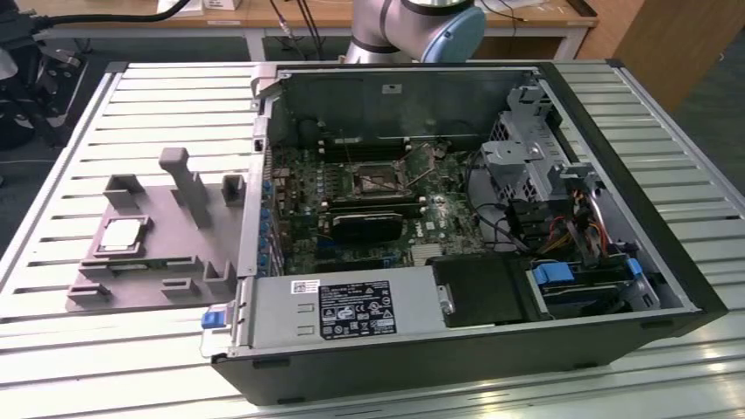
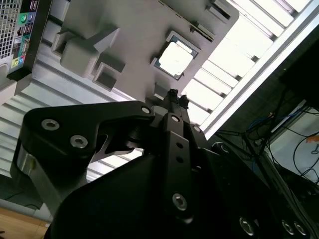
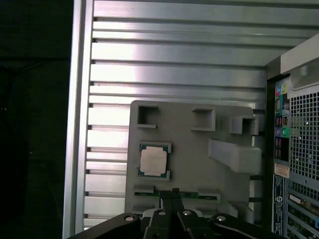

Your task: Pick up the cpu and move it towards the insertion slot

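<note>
Item: task at its opening stage; nothing lifted, nothing carried. One cpu [image 1: 122,236], silvery top up, lies flat in its recess on one grey fixture [image 1: 152,281], which sits on the slatted worktop [image 1: 93,349] at nine o'clock from the one open computer case [image 1: 466,367] in the exterior view. One hand [image 3: 174,191], mine, clenched to a narrow point and grasping nothing, hangs over the fixture near the cpu and apart from it, as seen in both wrist views. One insertion slot [image 1: 375,181], dark centre in a shiny frame, sits vacant on the green circuit board [image 1: 448,218] inside the case, at twelve o'clock from the black finned block [image 1: 363,227]. Outstanding by my judgement: the grasp, the lift, the whole carry across to the slot.
</note>
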Robot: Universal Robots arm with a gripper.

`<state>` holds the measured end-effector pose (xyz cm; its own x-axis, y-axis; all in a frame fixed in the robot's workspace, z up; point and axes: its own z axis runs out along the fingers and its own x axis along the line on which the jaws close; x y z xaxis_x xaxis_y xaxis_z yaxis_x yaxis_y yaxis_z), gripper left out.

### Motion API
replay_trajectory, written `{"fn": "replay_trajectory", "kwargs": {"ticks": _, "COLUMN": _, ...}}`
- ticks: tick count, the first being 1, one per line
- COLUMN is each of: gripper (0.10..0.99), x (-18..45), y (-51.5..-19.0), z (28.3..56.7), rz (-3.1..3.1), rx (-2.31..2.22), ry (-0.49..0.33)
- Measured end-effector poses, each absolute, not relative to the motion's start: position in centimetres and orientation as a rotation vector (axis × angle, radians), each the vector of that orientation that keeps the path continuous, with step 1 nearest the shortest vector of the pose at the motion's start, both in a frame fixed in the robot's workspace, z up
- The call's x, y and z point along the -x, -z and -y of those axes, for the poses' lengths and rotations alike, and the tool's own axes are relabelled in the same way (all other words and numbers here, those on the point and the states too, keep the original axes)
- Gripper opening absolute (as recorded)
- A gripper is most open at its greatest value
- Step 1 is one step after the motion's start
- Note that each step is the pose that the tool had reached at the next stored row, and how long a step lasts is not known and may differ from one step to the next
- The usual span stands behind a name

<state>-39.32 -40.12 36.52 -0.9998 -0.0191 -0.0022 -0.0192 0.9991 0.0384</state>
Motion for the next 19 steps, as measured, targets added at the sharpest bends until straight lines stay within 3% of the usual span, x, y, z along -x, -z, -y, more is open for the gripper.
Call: {"fn": "replay_trajectory", "kwargs": {"ticks": 19, "gripper": 0.102, "x": 39.9, "y": -33.3, "z": 40.4, "rz": -3.122, "rx": 0.030, "ry": -0.059}}
